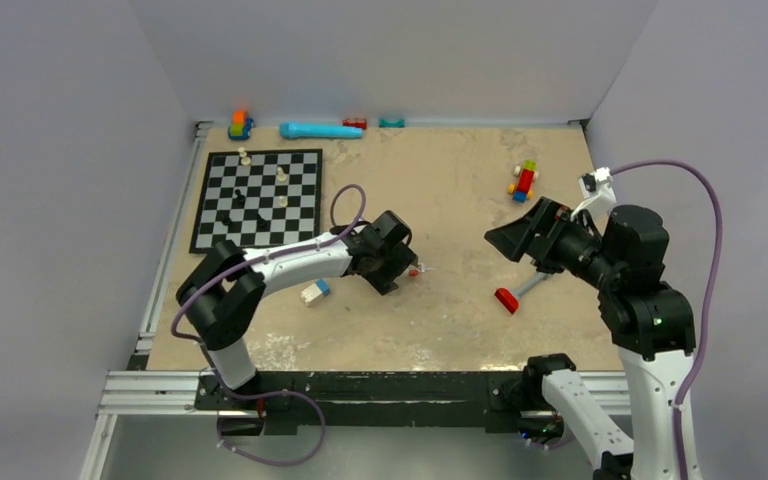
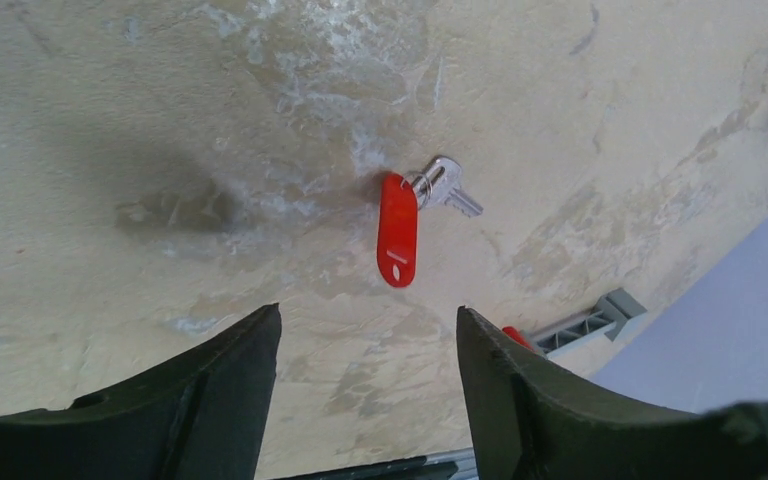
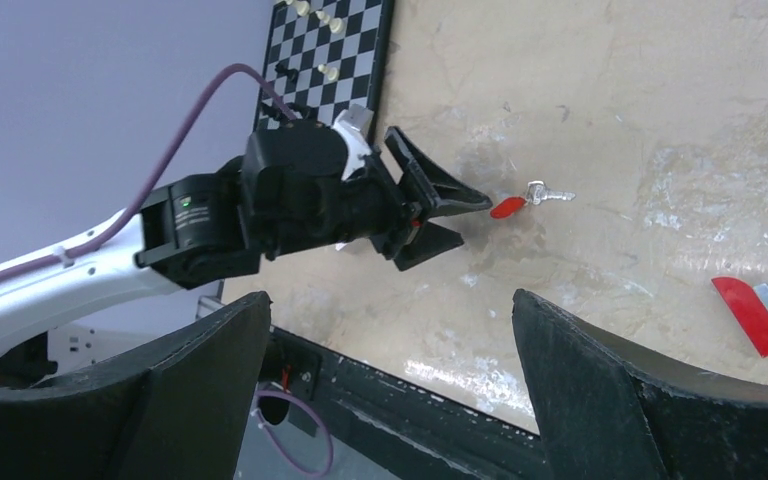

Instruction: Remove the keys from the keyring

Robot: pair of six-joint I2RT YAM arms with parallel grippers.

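Keys (image 2: 447, 185): silver, lying flat on the counter (image 2: 110, 120) near its middle, joined to a red tag (image 2: 397, 243) by the keyring (image 2: 422, 187). How many keys are stacked there cannot be told.

Left fingers (image 2: 230, 390): spread wide with nothing between them. The tag lies just beyond the gap, apart from both tips.

Right fingers (image 3: 190, 400): also spread wide and empty, off to the right side and pointing towards the left arm.

Left wrist view only: the ring itself, the key's cut edge, and a small hole at the tag's near end.

Right wrist view only: the left fingers seen from the side, tips just beside the tag, with the tag between them and the keys.

Top external view only: the whole layout. Here the key bundle is a tiny red-and-white speck at the left fingertips. A chessboard (image 1: 257, 198) with a few pieces lies at the far left, a toy of coloured bricks (image 1: 524, 180) at the far right, and a small white and blue block (image 1: 314, 291) under the left forearm.

Red-headed tool (image 1: 507, 299): grey handle, lying on the counter between the keys and the right arm, well apart from the keys. It shows in all three views, at the frame's edge in the right wrist view and partly behind a finger in the left.
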